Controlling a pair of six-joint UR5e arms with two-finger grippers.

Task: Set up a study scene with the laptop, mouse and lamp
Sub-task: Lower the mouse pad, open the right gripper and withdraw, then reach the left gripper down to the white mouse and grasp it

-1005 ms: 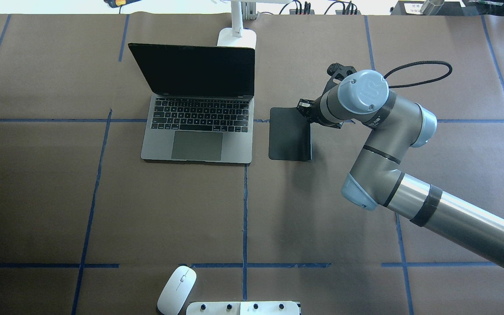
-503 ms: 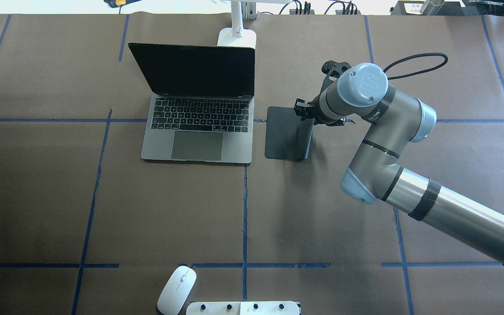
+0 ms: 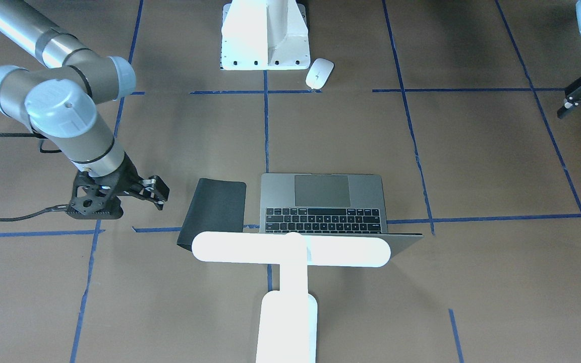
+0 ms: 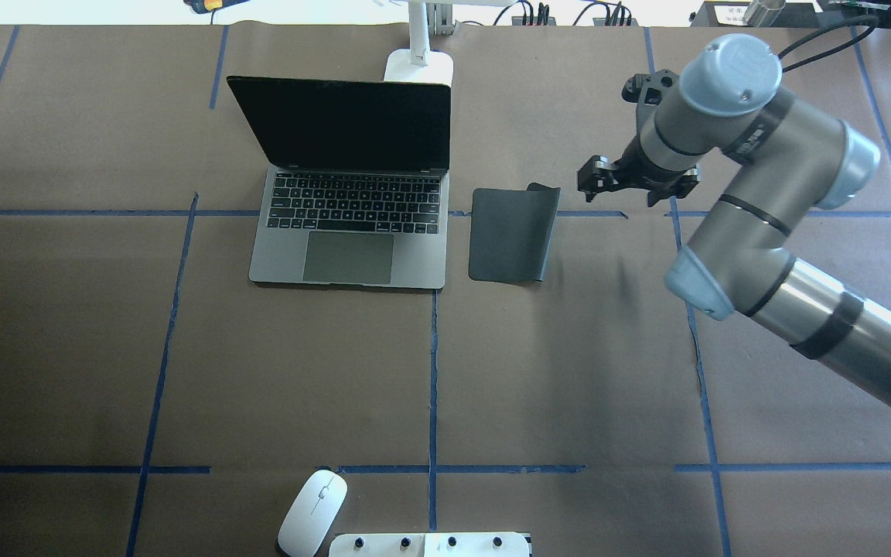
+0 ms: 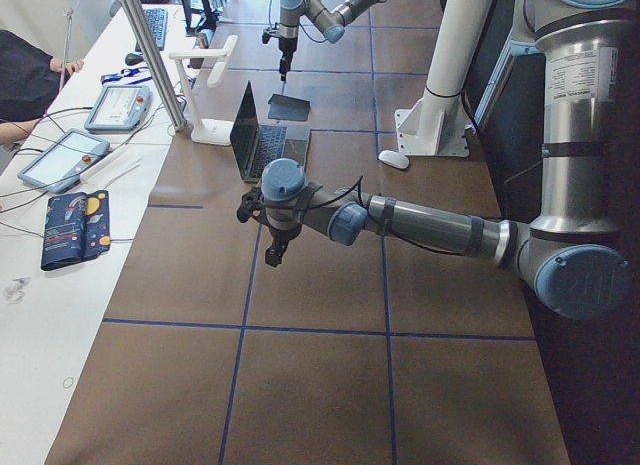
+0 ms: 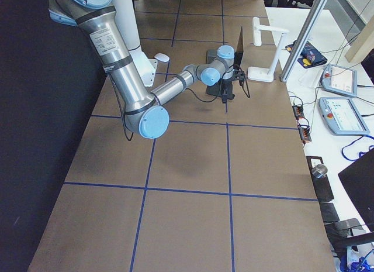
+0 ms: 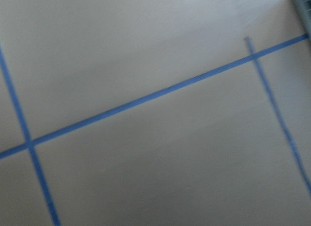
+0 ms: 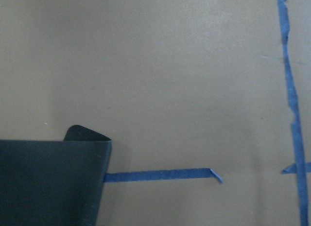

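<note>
The open grey laptop [image 4: 353, 232] sits at the table's middle back, and also shows in the front view [image 3: 321, 201]. The white lamp [image 3: 290, 248] stands behind it, with its base [image 4: 418, 66] at the far edge. The white mouse [image 4: 312, 513] lies near the robot's base, far from both grippers. My right gripper [image 4: 591, 179] is open and empty. It hovers just right of a black mat [image 4: 509, 236], which has a curled far right corner [image 8: 85, 133]. My left gripper [image 3: 580, 118] is open and empty, far to the laptop's left.
The white bolted pedestal [image 4: 430, 544] stands at the near edge beside the mouse. Blue tape lines [image 4: 432, 371] cross the brown table cover. A black cable [image 3: 13, 217] trails from the right wrist. Tablets and clutter lie on a side bench [image 5: 60, 165] beyond the table.
My right gripper let go of the mat's right edge and moved right and toward the far side. The mat shifted slightly toward the laptop, and its far right corner stays curled.
</note>
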